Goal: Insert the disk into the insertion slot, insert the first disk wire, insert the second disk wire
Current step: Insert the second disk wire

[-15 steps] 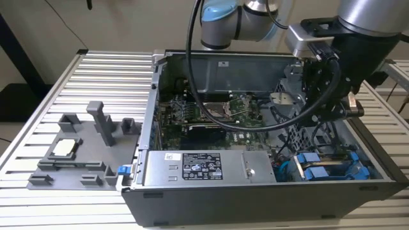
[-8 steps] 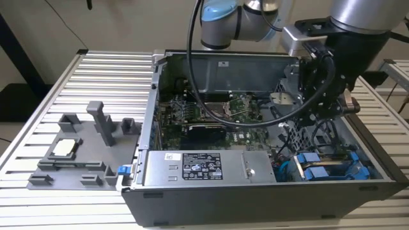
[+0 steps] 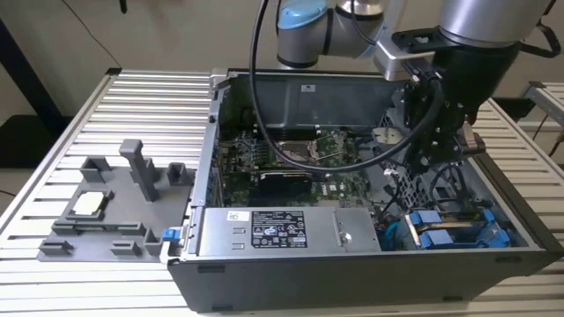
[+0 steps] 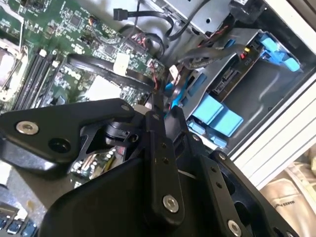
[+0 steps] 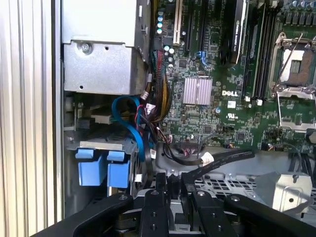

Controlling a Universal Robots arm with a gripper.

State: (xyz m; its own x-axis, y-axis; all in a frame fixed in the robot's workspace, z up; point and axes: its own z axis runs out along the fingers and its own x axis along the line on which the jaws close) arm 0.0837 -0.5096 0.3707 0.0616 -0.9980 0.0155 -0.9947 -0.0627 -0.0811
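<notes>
Grey plastic fixtures point(image 3: 115, 198) are seen at the exterior view's left and a labelled silver box point(image 3: 282, 231) mid-case. Further right is the disk point(image 3: 432, 231) — blue-framed, seated in the slot point(image 4: 256, 98), its long axis running across that view. It lies below the gripper point(image 3: 436, 155). The fingers point(image 5: 161, 185) are parted narrowly — nothing is gripped, and a black cable point(image 5: 217, 160) lies just beside them.

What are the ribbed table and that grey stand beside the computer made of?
The table looks like bare aluminium: pale silver slats with a dull metallic sheen. The grey stand looks like matte plastic, perhaps printed: flat even grey, no shine, blocky shapes; painted metal can't be excluded.
</notes>
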